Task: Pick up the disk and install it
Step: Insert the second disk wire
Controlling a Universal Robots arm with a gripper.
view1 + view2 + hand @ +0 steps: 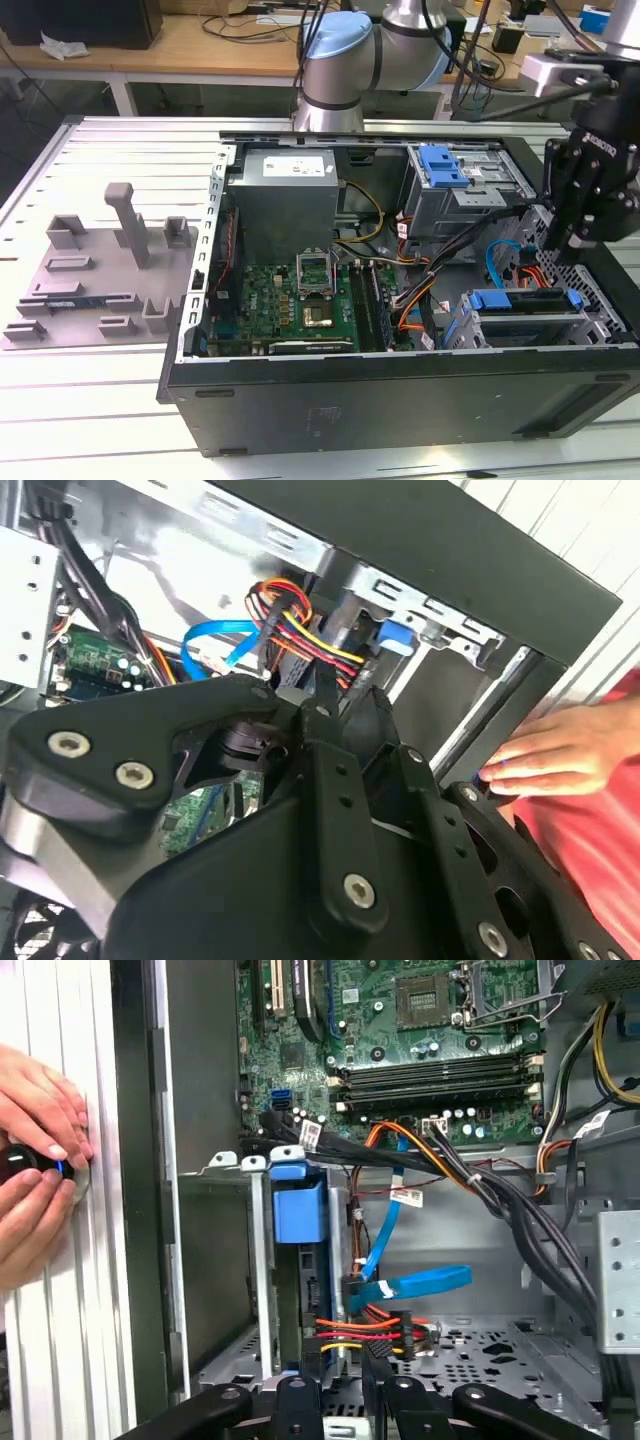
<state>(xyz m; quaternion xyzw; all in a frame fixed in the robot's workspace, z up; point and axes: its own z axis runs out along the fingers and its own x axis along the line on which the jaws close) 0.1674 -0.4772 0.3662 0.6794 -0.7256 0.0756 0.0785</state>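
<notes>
Tool (585, 200) hung over the right end of the open computer case (400, 400) in the exterior view; its fingers were part open. Nothing seemed held. Disk (525, 318) sat edge-up in the near-right drive cage, blue carrier bracket on top; in the first wrist view it showed as a blue-capped slab (298, 1260) in the bay. Judged: stiff, dense metal body, fairly heavy, smooth sides likely slippery, innards shock-sensitive; best taken across the blue bracket or the flat faces, squarely. Cables (400, 1310) crowded just beside it. Label and most of the silver body were hidden by the cage. A person's hands (35, 1160) rested on the surface outside the case wall, holding something small and dark, unclear what.
</notes>
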